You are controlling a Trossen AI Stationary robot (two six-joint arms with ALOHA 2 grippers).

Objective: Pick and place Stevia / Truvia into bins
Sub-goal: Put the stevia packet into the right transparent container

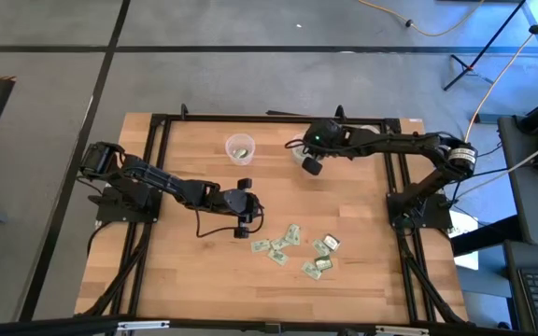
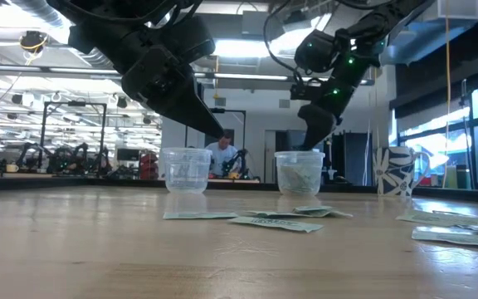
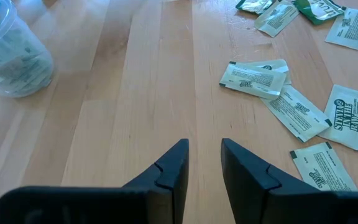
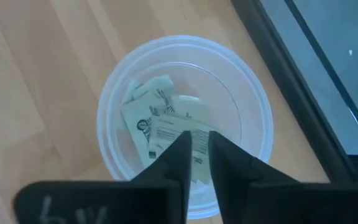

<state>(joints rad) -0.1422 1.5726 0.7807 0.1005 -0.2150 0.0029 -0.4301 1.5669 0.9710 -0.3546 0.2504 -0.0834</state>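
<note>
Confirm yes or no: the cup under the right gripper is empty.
No. In the right wrist view the cup below the right gripper already holds several sachets lying on its bottom.

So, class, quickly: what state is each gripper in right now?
Left gripper: jaws open, empty, above bare wood near the loose sachets.
Right gripper: jaws slightly apart over a cup holding sachets; nothing visibly gripped.

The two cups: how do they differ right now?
The right cup sits directly under the right tool and holds several sachets; the left cup stands in the open, no tool above it, with fewer sachets showing. The left tool is away near the loose sachets. Both cups are round, clear, upright.
</note>
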